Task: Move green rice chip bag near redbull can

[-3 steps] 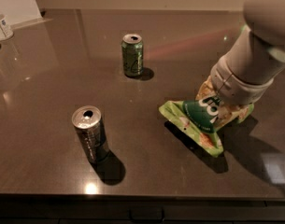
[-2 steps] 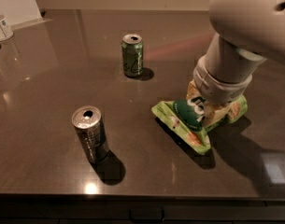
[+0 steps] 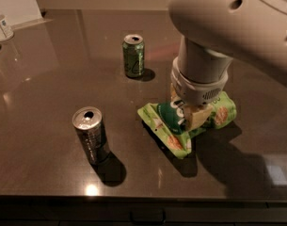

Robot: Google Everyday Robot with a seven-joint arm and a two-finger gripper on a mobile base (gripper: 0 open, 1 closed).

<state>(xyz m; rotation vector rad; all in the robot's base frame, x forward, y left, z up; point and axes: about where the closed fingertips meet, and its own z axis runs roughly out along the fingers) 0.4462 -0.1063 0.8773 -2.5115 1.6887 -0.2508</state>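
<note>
The green rice chip bag (image 3: 163, 124) is a crinkled lime-green bag with a dark green round logo, right of the table's centre. My gripper (image 3: 193, 118) comes down from the big white arm and is shut on the bag's middle, which it partly hides. The bag's left end sticks out toward the redbull can (image 3: 91, 134). This can is tall, slim and silver-grey, and stands upright at the front left, about a can's height away from the bag.
A shorter green can (image 3: 133, 55) stands upright behind, at the table's middle. A clear bottle (image 3: 3, 25) and a white board (image 3: 16, 4) are at the far left corner. The dark table's (image 3: 49, 79) front edge runs just below the redbull can.
My gripper and the arm have moved left with the bag in them. The bag now lies closer to the redbull can. Both cans stand as before.
</note>
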